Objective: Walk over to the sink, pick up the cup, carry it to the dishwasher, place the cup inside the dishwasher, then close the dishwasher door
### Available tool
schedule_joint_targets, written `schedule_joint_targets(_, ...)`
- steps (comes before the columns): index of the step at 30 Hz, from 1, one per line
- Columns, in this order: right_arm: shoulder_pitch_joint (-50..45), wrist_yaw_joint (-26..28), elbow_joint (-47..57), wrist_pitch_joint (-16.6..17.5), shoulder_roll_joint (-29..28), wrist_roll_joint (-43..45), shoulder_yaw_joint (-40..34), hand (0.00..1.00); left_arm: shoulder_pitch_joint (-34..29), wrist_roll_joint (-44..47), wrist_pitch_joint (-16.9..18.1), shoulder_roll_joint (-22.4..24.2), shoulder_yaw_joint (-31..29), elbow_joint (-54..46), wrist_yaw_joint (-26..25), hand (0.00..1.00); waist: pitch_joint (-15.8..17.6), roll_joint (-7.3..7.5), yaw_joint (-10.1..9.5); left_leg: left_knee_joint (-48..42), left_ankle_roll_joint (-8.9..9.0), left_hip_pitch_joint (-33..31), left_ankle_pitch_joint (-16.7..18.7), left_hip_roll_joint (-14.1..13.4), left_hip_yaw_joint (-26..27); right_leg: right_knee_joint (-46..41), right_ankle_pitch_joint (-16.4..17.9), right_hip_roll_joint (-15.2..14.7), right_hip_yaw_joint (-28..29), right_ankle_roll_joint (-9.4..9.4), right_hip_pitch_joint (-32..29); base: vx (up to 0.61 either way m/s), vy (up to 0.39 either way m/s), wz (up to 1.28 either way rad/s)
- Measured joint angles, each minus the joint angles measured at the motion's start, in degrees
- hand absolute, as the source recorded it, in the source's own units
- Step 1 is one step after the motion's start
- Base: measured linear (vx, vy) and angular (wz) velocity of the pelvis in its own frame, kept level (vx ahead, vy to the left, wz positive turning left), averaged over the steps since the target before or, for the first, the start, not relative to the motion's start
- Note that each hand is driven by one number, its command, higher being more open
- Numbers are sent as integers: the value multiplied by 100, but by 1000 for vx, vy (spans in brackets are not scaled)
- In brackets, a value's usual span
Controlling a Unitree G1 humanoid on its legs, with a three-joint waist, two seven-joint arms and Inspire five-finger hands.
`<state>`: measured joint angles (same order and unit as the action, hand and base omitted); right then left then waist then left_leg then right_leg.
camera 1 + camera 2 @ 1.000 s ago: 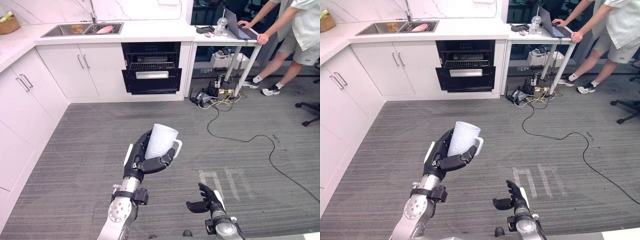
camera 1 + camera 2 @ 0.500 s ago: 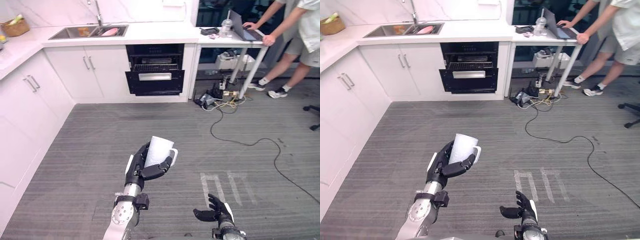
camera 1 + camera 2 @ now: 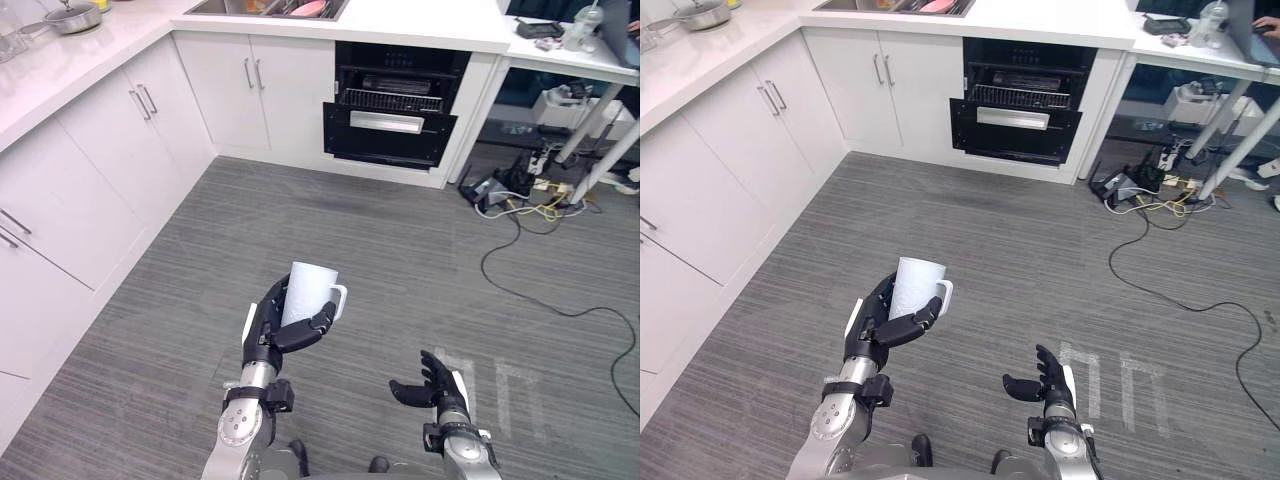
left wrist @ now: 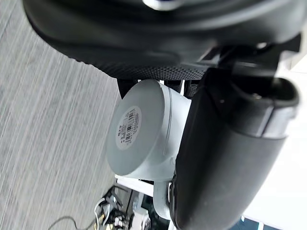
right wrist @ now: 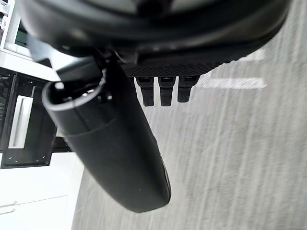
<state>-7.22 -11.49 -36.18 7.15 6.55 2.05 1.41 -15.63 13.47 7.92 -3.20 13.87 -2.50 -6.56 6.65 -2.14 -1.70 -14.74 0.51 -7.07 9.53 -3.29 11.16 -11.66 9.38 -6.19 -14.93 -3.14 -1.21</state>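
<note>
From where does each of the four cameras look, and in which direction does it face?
Left eye view: on the head, facing down and forward over the grey floor to the dishwasher; left hand curled round the white cup, right hand open.
Right eye view: beside it, same direction, same arms.
Left wrist view: on the left wrist, facing along the hand to the cup's underside.
Right wrist view: on the right wrist, facing along its fingers to the floor.
Shared: eye views and left wrist view show the cup.
</note>
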Motion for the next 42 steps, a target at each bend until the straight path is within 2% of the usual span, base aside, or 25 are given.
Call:
schedule_joint_targets(2,4,1,119,2,-3,-10,-2,90,-3,-2,-1,-5,10,0,-21,30,21,40,-7,-89,-73,98,193,147,47,-393,287,-216,-1,-119,-18,245,141,12)
schedule_joint_targets(4,38,6,103,-2,21,-126,-25,90,-15,-15,-2,71,27,-45,-9,30,18,42,11,-350,-203,211,507,301,20,-1496,579,-542,122,-407,-279,238,164,18)
schedule_joint_targets(6,44,14,103,-5,-71,-175,-49,90,-23,-18,-1,47,29,-288,-6,30,73,151,91,-366,-318,412,603,457,-81,-2943,452,-792,334,-519,-791,267,164,49)
schedule_joint_targets(8,11,27,101,-21,-168,-188,-43,90,-8,-19,6,-82,100,-456,-9,30,156,212,124,-338,-488,685,704,505,-293,-4239,-251,-781,814,-403,-1339,284,101,57)
schedule_joint_targets(9,-34,31,106,-21,-204,-223,11,90,-14,-20,26,-172,118,-471,-20,30,167,181,138,-280,-544,839,778,467,-427,-4632,39,-554,1116,-261,-1596,253,26,53)
schedule_joint_targets(10,-32,48,177,-21,-217,-227,64,90,6,-19,42,-192,118,-486,-67,30,156,220,140,-208,-549,945,847,453,-546,-4592,361,-316,1278,-108,-1839,255,7,52)
schedule_joint_targets(13,-34,55,424,-21,-242,-225,71,90,29,-18,44,-195,190,-485,-90,30,172,200,159,-70,-503,1211,1004,432,-844,-3759,684,135,1423,23,-2303,345,-62,55)
schedule_joint_targets(15,-21,52,533,-21,-223,-220,71,90,110,-19,59,-194,303,-487,-101,30,155,195,271,-18,-372,1315,1145,363,-1145,-2521,542,409,1549,-24,-2445,403,-132,92)
schedule_joint_targets(16,-41,41,576,-10,-207,-221,83,90,165,-19,100,-211,395,-472,-98,30,117,263,310,-86,-220,1357,1342,399,-1381,-1835,-345,481,1633,118,-2366,474,-171,82)
schedule_joint_targets(17,-42,36,537,-28,-102,-220,130,90,183,-19,80,-83,486,-362,-99,30,70,26,271,-225,-104,1436,1501,178,-1457,-1999,-286,597,1447,272,-2290,492,-159,64)
schedule_joint_targets(18,-35,38,542,-35,-83,-220,128,90,175,-19,77,-58,523,-359,-98,30,53,-26,257,-352,-80,1416,1497,88,-1452,-1998,-183,630,1381,335,-2218,520,-151,43)
schedule_joint_targets(20,-208,36,858,-57,-65,-218,153,90,210,-18,74,115,559,-359,-76,30,76,-142,256,-1986,297,871,1196,-177,-1345,-1717,-28,776,1091,521,-1647,558,-166,45)
schedule_joint_targets(22,-462,13,1311,-41,-73,-212,274,90,177,-17,75,212,572,-381,-59,30,106,-168,157,-3872,357,208,442,-490,-1119,-1252,57,882,1069,614,-911,512,-130,19)
schedule_joint_targets(24,-523,-26,1554,-18,-85,-182,356,90,164,-15,79,251,577,-485,-55,30,108,-171,65,-4821,233,-403,545,-830,-751,-874,94,945,1084,668,-335,369,-49,-4)
schedule_joint_targets(27,-444,-89,1754,21,-132,-153,332,90,137,-14,122,283,565,-681,-24,30,106,-177,-126,-4303,138,-1282,865,-986,-423,-510,317,874,1275,639,114,302,63,-16)
schedule_joint_targets(29,-371,-107,1593,25,-129,-148,294,90,128,-14,122,289,558,-670,-4,30,113,-162,-180,-3053,124,-1471,871,-734,-452,-438,491,702,1339,495,353,301,197,-7)
schedule_joint_targets(30,-262,-115,1357,38,-123,-145,258,90,114,-14,123,282,559,-655,7,30,117,-154,-186,-1858,188,-1445,507,-464,-565,-425,632,558,1395,349,459,330,255,-13)
schedule_joint_targets(31,-149,-119,1118,40,-98,-137,200,90,98,-14,125,274,544,-635,21,30,113,-162,-195,-1310,167,-1404,-153,-327,-654,-445,754,482,1493,246,505,433,330,-33)
schedule_joint_targets(32,5,-122,761,8,-171,-107,163,90,83,-16,125,203,508,-580,21,30,98,-91,-227,-1250,6,-1256,-410,-177,-500,-422,827,352,1737,112,608,383,275,-28)
schedule_joint_targets(36,-22,-89,630,-21,-262,-108,161,90,84,-15,97,76,397,-546,-63,30,103,84,-186,-1695,-231,-1278,293,42,-256,-825,830,88,2164,-3,512,447,297,-18)
schedule_joint_targets(37,-6,-71,573,-22,-290,-111,138,90,71,-15,94,-12,403,-546,-66,30,112,98,-179,-1661,-280,-1076,460,83,-154,-1718,764,39,2186,-398,175,494,281,-32)
schedule_joint_targets(38,-4,-53,552,-22,-350,-114,121,90,70,-17,93,-126,404,-547,-65,30,147,165,-130,-1484,-343,-726,560,185,-73,-2875,513,-45,2220,-991,-267,494,247,-28)
schedule_joint_targets(39,-12,-35,552,-22,-386,-115,121,90,68,-16,91,-175,399,-547,-69,30,171,205,-77,-1357,-373,-500,607,237,-49,-3469,504,-96,2229,-1011,-457,478,185,-16)
schedule_joint_targets(40,-26,7,551,-23,-446,-117,128,90,46,-17,84,-204,399,-559,-73,30,172,207,6,-1131,-395,-17,725,252,-15,-4432,619,-92,2044,-722,-902,233,58,-9)
schedule_joint_targets(42,-22,23,611,-22,-517,-122,135,90,49,-18,84,-198,411,-634,-73,30,171,210,18,-863,-354,416,808,200,28,-4674,744,-71,1720,-477,-1333,368,36,-18)
